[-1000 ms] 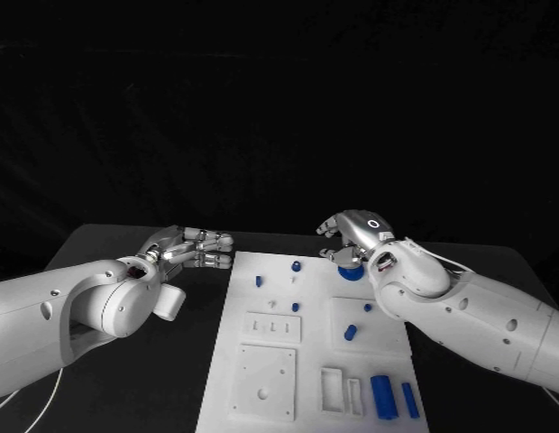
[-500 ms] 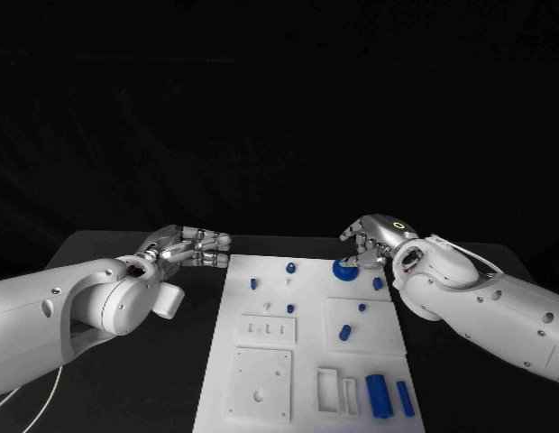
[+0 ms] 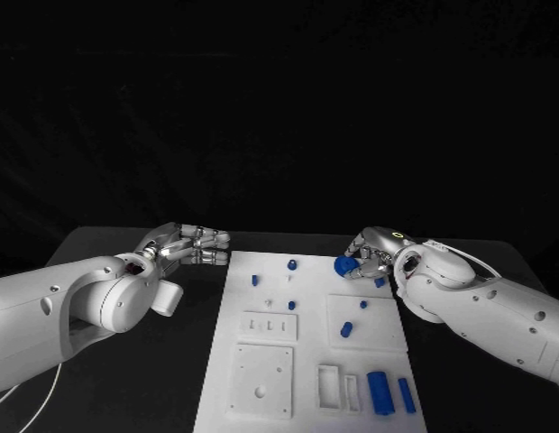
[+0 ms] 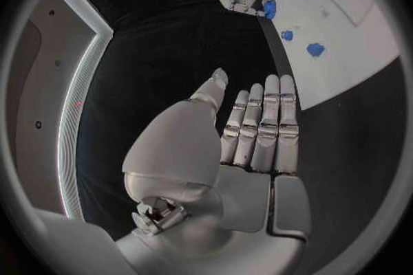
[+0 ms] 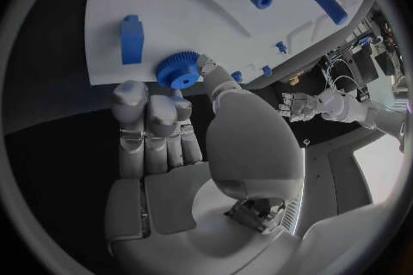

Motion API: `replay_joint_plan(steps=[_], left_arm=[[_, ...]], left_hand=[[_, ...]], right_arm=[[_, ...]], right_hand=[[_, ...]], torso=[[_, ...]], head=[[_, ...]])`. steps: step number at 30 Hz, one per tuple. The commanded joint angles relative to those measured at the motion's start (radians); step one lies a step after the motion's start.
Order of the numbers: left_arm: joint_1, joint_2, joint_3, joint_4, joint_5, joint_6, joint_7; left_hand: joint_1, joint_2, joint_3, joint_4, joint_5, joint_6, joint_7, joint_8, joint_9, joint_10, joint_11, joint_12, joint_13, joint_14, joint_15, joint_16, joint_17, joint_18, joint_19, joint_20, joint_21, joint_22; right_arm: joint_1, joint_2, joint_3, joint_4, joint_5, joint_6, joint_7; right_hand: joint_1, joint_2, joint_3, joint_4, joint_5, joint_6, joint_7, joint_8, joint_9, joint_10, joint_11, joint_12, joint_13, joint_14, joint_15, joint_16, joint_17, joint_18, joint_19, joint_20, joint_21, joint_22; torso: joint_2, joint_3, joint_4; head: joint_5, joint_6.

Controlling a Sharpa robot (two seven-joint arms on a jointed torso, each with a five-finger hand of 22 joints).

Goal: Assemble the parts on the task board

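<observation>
The white task board (image 3: 308,361) lies in the middle of the black table. My right hand (image 3: 376,250) is at the board's far right corner and pinches a blue gear (image 3: 346,265) between thumb and fingertips; the same gear (image 5: 178,70) shows at the board's edge beside a blue block (image 5: 131,39). My left hand (image 3: 188,245) hovers over the table just left of the board's far end, its fingers (image 4: 262,125) straight and side by side, holding nothing. Small blue pegs (image 3: 291,265) stand on the board's far half.
Two long blue pieces (image 3: 381,393) lie near the board's front right, beside white slots (image 3: 335,386). White square plates (image 3: 262,381) sit at the front left. Dark table (image 3: 123,379) flanks the board on both sides.
My right hand has shifted towards the front of the board and now has the blue gear at its fingertips. The left hand has stayed put.
</observation>
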Motion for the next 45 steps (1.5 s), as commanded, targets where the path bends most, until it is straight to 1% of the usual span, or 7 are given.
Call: replay_joint_plan(steps=[1,7,17,25,31,42,45], left_arm=[[0.001,0.003,0.000,-0.002,-0.005,0.019,0.003],[0.001,0.006,0.000,-0.006,-0.005,0.020,0.003],[0.001,0.006,-0.001,-0.008,-0.005,0.023,0.002],[0.001,0.006,-0.001,-0.009,-0.007,0.026,-0.005],[0.001,0.005,-0.002,-0.009,-0.009,0.028,-0.008],[0.001,0.006,-0.002,-0.011,-0.011,0.030,-0.013],[0.001,0.006,-0.002,-0.012,-0.011,0.030,-0.014]], left_hand=[[0.002,0.003,0.000,-0.007,-0.001,-0.002,0.004,-0.002,0.001,-0.008,-0.001,-0.006,0.002,-0.007,0.002,-0.005,-0.001,-0.016,-0.010,0.000,0.000,-0.001],[0.002,0.003,0.000,-0.007,-0.001,-0.002,0.004,-0.002,0.001,-0.008,-0.001,-0.006,0.002,-0.007,0.002,-0.005,-0.001,-0.016,-0.010,0.000,0.000,-0.001],[0.000,0.004,0.001,-0.007,-0.001,-0.003,0.004,-0.002,0.001,-0.009,-0.001,-0.005,0.002,-0.007,0.003,-0.006,-0.001,-0.016,-0.010,0.000,0.000,-0.001],[-0.001,0.004,0.001,-0.007,-0.001,-0.003,0.004,-0.002,0.001,-0.010,-0.001,-0.006,0.002,-0.008,0.003,-0.006,-0.001,-0.016,-0.010,0.001,-0.001,-0.001],[-0.001,0.003,0.001,-0.007,-0.001,-0.003,0.004,-0.002,0.001,-0.012,0.000,-0.006,0.002,-0.009,0.003,-0.006,-0.001,-0.016,-0.011,0.001,-0.001,-0.001],[0.000,0.002,0.001,-0.007,-0.001,-0.004,0.005,-0.003,0.001,-0.013,0.000,-0.006,0.002,-0.010,0.004,-0.007,-0.001,-0.016,-0.012,0.002,-0.002,-0.001],[0.000,0.002,0.001,-0.007,-0.001,-0.004,0.005,-0.003,0.001,-0.013,0.000,-0.006,0.002,-0.010,0.004,-0.007,-0.001,-0.016,-0.012,0.002,-0.002,-0.001]], right_arm=[[-0.006,0.003,0.001,-0.005,-0.002,0.028,-0.001],[-0.010,0.006,0.001,-0.011,-0.002,0.019,0.002],[-0.011,0.010,0.001,-0.020,0.010,0.038,0.008],[-0.011,0.007,0.001,-0.027,0.047,0.070,0.016],[-0.011,0.006,0.001,-0.033,0.067,0.089,0.024],[-0.011,0.008,0.001,-0.042,0.078,0.103,0.032],[-0.011,0.008,0.001,-0.045,0.083,0.109,0.033]], right_hand=[[-0.003,0.006,0.005,-0.006,0.004,0.012,0.000,0.003,0.001,0.008,0.000,0.015,0.012,0.006,-0.002,0.007,0.009,0.011,0.035,0.005,0.017,0.096],[-0.009,0.010,0.032,-0.010,-0.005,0.025,-0.002,0.003,0.001,0.014,-0.002,0.021,0.019,0.007,-0.003,0.008,0.016,0.010,0.033,0.004,0.032,0.097],[-0.037,0.018,0.148,-0.025,-0.042,0.054,-0.007,0.002,0.000,0.025,-0.007,0.037,0.042,0.009,-0.006,0.016,0.030,0.005,0.028,0.001,0.061,0.100],[-0.063,0.031,0.266,-0.039,-0.008,0.072,-0.010,0.002,-0.001,0.021,-0.012,0.038,0.049,0.009,-0.010,0.017,0.036,0.001,0.024,-0.003,0.069,0.100],[-0.083,0.031,0.346,-0.043,-0.015,0.078,-0.010,0.002,-0.001,0.018,-0.014,0.036,0.051,0.009,-0.010,0.016,0.038,0.001,0.020,-0.003,0.070,0.100],[-0.087,0.032,0.356,-0.041,-0.039,0.078,-0.011,0.002,-0.001,0.019,-0.013,0.036,0.052,0.009,-0.009,0.015,0.041,0.001,0.018,-0.003,0.073,0.099],[-0.087,0.028,0.326,-0.038,-0.008,0.068,-0.010,0.003,-0.001,0.019,-0.012,0.035,0.052,0.009,-0.009,0.014,0.043,0.001,0.018,-0.003,0.073,0.099]], torso=[[0.000,0.0011,-0.0011],[-0.001,0.0003,-0.0016],[-0.001,0.0000,-0.0015],[-0.001,-0.0001,-0.0009],[-0.001,-0.0009,-0.0013],[-0.001,-0.0009,-0.0004],[-0.001,-0.0015,-0.0006]], head=[[0.000,-0.001],[0.000,-0.002],[0.000,-0.007],[-0.001,-0.012],[-0.001,-0.015],[-0.003,-0.018],[-0.003,-0.018]])
